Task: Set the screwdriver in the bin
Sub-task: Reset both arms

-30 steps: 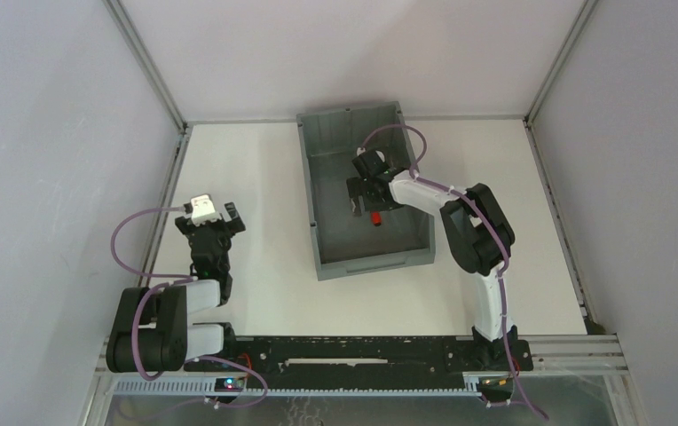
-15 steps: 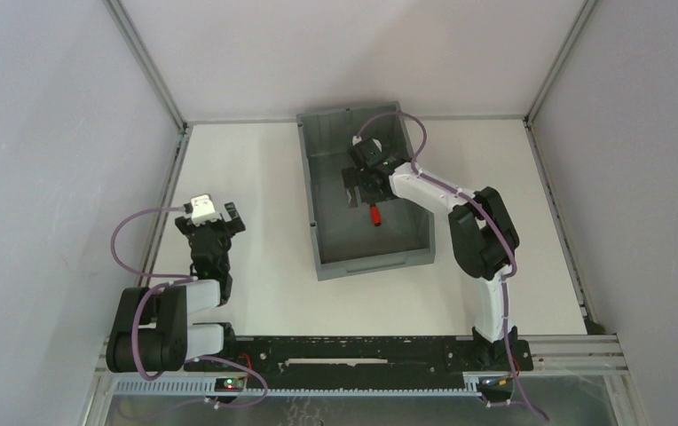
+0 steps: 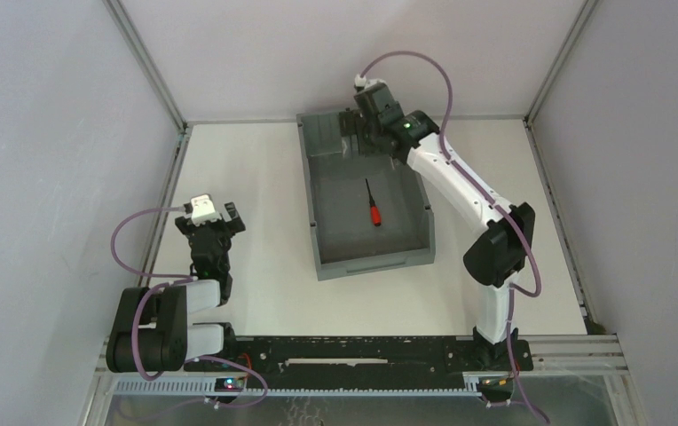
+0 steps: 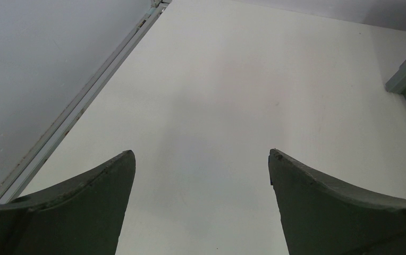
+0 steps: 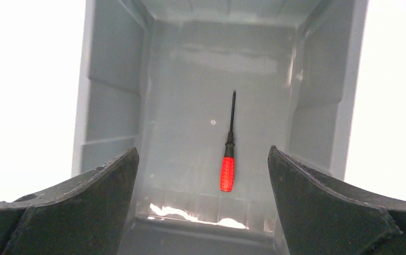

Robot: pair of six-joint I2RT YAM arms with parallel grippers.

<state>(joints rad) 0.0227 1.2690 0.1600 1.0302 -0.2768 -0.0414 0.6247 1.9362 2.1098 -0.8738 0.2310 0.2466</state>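
We are logging the small red-handled, black-shafted screwdriver (image 3: 371, 203) lying loose on the floor of the large grey plastic bin (image 3: 310, 197), right end effector (image 5: 202, 153) hanging wide and empty above its far wall, left end effector (image 4: 201, 154) wide over the white counter (image 3: 256, 173); we are judging the drop done, only a clear retreat needed.

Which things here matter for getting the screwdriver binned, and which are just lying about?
Job: bin; screwdriver, lying inside it; right gripper, open above it.
Idle: left gripper, open over the table; purple cables on both arms.
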